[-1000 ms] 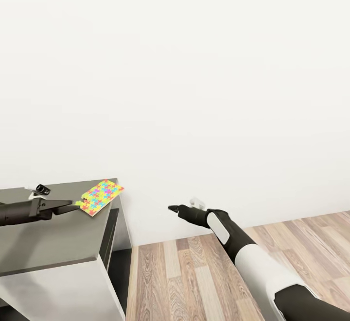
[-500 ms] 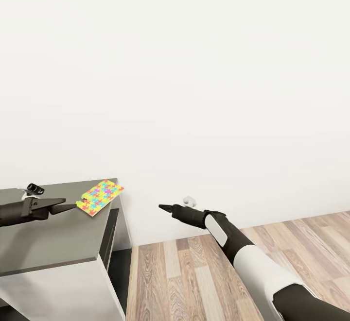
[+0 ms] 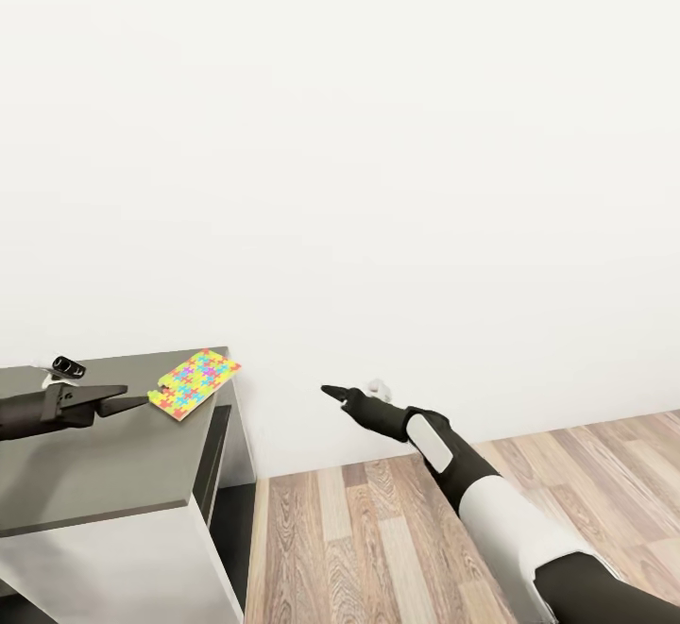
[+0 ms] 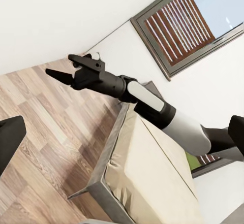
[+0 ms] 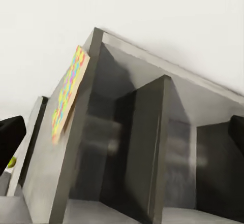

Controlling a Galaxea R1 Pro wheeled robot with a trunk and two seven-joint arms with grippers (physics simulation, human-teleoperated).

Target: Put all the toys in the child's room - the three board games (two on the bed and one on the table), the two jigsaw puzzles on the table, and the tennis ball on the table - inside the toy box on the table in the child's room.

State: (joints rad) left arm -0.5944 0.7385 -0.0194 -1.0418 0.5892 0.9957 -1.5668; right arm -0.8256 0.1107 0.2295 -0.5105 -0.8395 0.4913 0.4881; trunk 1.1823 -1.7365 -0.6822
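A jigsaw puzzle (image 3: 195,382), a thin square of yellow, pink, blue and green pieces, lies at the far right corner of the table (image 3: 94,463), slightly over its edge. My left gripper (image 3: 134,404) hovers low over the table with its tips just short of the puzzle's near corner; its fingers (image 4: 10,138) stand wide apart, open and empty. My right gripper (image 3: 331,391) hangs in the air right of the table, pointing towards it, open (image 4: 63,66). From below, the puzzle (image 5: 68,89) shows edge-on. A small yellow-green bit (image 5: 10,161), perhaps the tennis ball, peeks past a finger.
A bare white wall (image 3: 378,180) stands close behind the table. Wood plank floor (image 3: 378,539) lies to the right. The table's underside has dark grey compartments (image 5: 152,153). The bed (image 4: 152,173) with a beige mattress and a grey-framed window (image 4: 188,21) are behind my right arm.
My left gripper drew back a little from the puzzle's corner, then held still. My right gripper swung slightly towards the table, then rose a bit. The puzzle stayed put.
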